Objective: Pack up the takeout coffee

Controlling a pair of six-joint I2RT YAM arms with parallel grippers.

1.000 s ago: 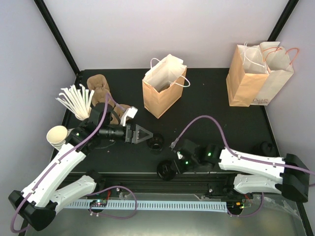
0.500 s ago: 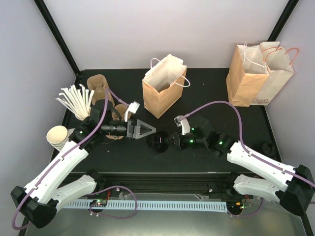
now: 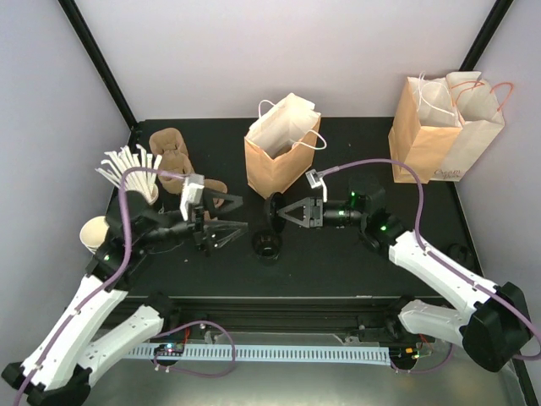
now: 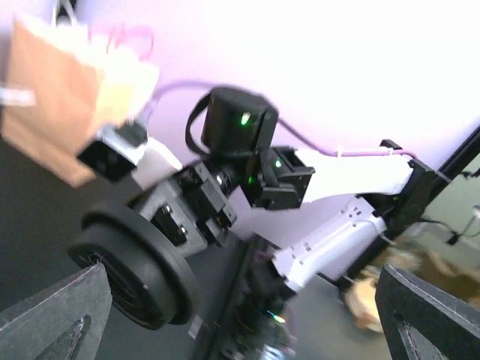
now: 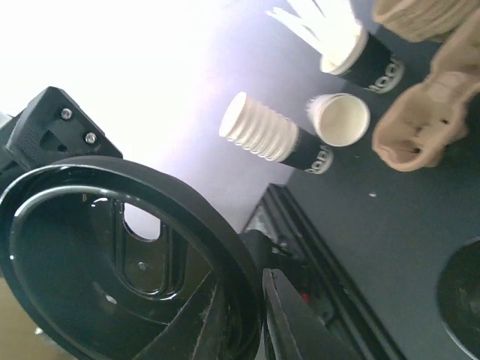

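The takeout coffee (image 3: 266, 245) shows from above as a black disc standing on the table's middle; its edge also shows in the right wrist view (image 5: 461, 300). My right gripper (image 3: 285, 211) is shut on the rim of a separate glossy black lid (image 3: 272, 211), held on edge above the table just behind the coffee. In the right wrist view the gripper (image 5: 251, 307) pinches this lid (image 5: 112, 270), whose underside faces the camera. My left gripper (image 3: 230, 215) is open and empty, left of the coffee, pointing at the lid (image 4: 127, 270); its fingertips (image 4: 52, 319) frame the left wrist view.
An open brown paper bag (image 3: 279, 156) stands behind the lid; a second bag (image 3: 444, 127) is at the back right. Pulp carriers (image 3: 173, 148), a cup of white sticks (image 3: 131, 173) and stacked lidless cups (image 3: 97, 233) are at the left. Another black lid (image 3: 456, 254) lies at the right.
My right gripper lifted the black lid from the near edge and carried it back and left, toward the bag. My left gripper drew back to the left and opened.
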